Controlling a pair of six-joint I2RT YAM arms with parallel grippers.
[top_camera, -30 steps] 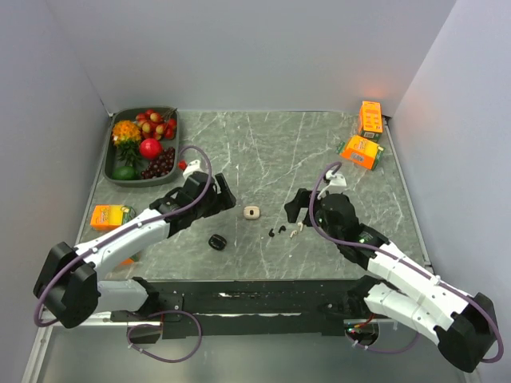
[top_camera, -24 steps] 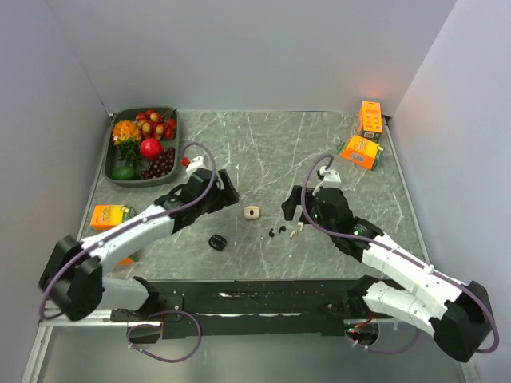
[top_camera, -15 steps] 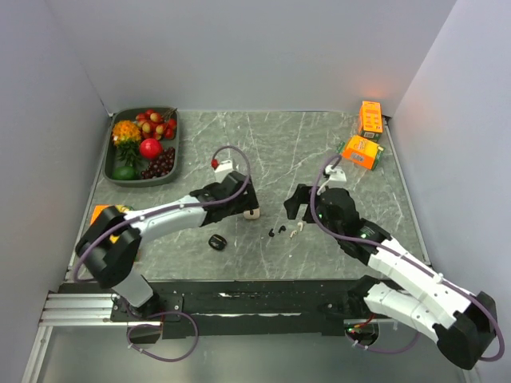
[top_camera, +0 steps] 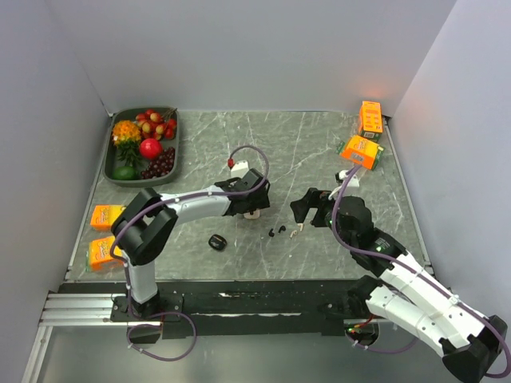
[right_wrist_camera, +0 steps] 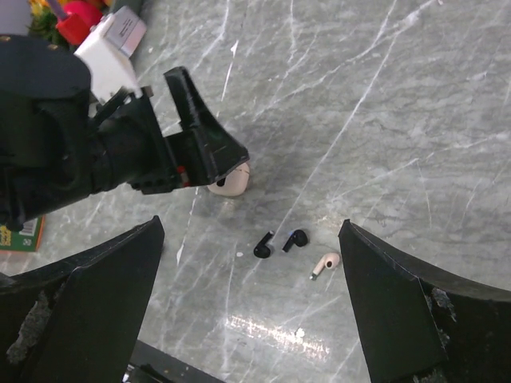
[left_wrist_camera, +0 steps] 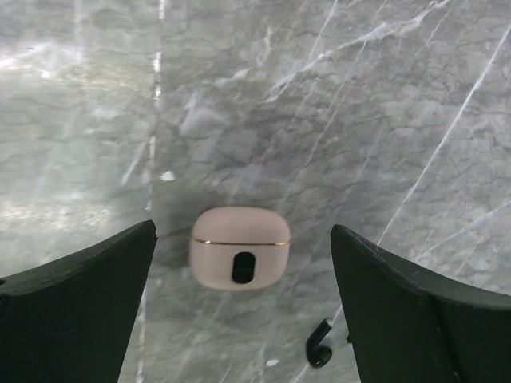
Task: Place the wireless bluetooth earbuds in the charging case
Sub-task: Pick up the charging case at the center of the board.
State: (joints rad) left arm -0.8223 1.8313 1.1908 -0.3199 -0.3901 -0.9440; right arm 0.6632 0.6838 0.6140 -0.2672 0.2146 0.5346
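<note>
With left end effector (left_wrist_camera: pixel 243 230) and right end effector (right_wrist_camera: pixel 249 226) spread, we judge the earbuds (right_wrist_camera: pixel 294 238) at the case's (left_wrist_camera: pixel 239 257) five o'clock light and slick, best pinched by their stems.

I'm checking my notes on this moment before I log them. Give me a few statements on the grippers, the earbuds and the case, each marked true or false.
1. The open left gripper straddles the charging case without touching it. True.
2. The right gripper holds a black earbud. False: it is open and empty, and both black earbuds lie on the table below it.
3. A pale earbud lies beside the black ones. True.
4. The black earbuds sit inside the case. False: they lie on the marble, apart from it.
5. The fruit tray is in the far right corner. False: it is in the far left corner.
</note>
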